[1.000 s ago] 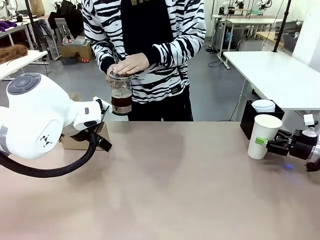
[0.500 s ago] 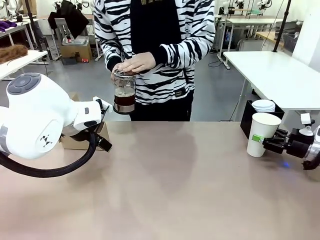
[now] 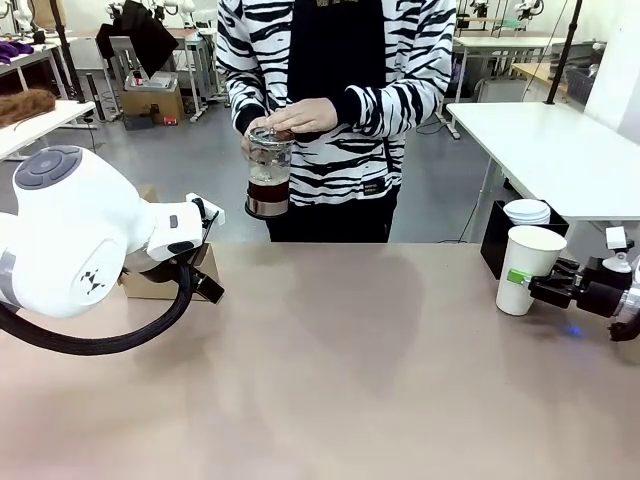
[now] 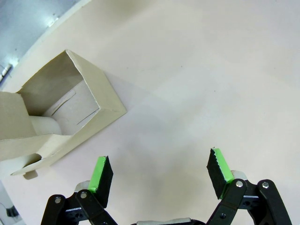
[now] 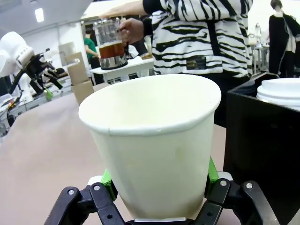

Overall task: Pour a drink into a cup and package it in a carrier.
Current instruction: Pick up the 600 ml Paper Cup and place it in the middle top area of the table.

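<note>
In the front view, the cup point(image 3: 530, 268) is held upright near the right edge of the surface point(image 3: 330, 380) by the right fingers point(image 3: 517, 278), which are closed on its lower wall. A jug point(image 3: 268, 180) of dark drink is held by the person beyond the far edge, well apart from the cup. The carrier point(image 3: 160, 287) is seen at far left, behind the left arm.

In the left wrist view, the left fingers point(image 4: 101, 173) are spread wide with nothing held, and the carrier lies near them.

In the right wrist view, the cup is clamped between both green pads, and no drink is seen on its inner wall. Only the grasp is judged done. Pouring and packing are judged left to do.
</note>
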`<act>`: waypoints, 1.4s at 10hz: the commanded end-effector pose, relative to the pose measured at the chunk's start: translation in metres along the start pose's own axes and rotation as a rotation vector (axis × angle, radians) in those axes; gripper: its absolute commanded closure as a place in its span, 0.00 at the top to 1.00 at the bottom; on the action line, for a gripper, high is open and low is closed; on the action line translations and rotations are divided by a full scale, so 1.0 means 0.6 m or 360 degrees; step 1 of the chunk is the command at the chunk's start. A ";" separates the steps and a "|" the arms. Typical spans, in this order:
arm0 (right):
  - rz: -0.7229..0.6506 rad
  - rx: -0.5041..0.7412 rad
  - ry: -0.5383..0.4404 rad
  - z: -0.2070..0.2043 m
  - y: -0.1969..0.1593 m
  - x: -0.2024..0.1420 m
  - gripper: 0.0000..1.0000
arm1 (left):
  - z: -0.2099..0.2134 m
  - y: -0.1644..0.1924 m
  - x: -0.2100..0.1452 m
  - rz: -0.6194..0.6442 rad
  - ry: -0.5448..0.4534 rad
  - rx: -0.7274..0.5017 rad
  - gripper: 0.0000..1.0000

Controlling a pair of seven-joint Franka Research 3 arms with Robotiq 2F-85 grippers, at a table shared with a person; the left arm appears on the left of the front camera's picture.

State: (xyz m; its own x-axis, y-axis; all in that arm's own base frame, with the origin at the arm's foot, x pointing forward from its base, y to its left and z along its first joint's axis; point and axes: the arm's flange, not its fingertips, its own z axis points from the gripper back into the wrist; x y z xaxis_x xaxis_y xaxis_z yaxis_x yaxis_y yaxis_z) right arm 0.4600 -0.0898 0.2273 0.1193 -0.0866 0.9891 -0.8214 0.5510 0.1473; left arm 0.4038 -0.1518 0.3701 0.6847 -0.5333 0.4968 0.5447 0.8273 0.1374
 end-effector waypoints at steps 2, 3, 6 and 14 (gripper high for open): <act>-0.0048 0.0036 0.0047 -0.026 0.066 0.106 0.80 | 0.001 0.000 0.000 0.0000 -0.0002 -0.0002 1.00; -0.0056 0.0068 0.0065 -0.057 0.078 0.134 0.80 | 0.001 0.000 0.000 0.0000 -0.0002 -0.0002 1.00; -0.0144 0.0149 0.0153 -0.212 0.119 0.174 0.80 | 0.001 0.000 0.000 0.0000 -0.0002 -0.0002 1.00; -0.0033 0.0103 0.0037 -0.481 0.139 0.051 0.80 | 0.001 0.000 0.000 0.0000 -0.0002 -0.0002 1.00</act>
State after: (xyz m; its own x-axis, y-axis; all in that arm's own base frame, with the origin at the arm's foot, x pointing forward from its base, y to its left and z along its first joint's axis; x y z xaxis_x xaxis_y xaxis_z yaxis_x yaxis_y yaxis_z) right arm 0.5497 0.1849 0.2756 0.2119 -0.0778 0.9742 -0.8590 0.4605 0.2237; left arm 0.4037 -0.1519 0.3701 0.6845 -0.5337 0.4966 0.5448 0.8271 0.1379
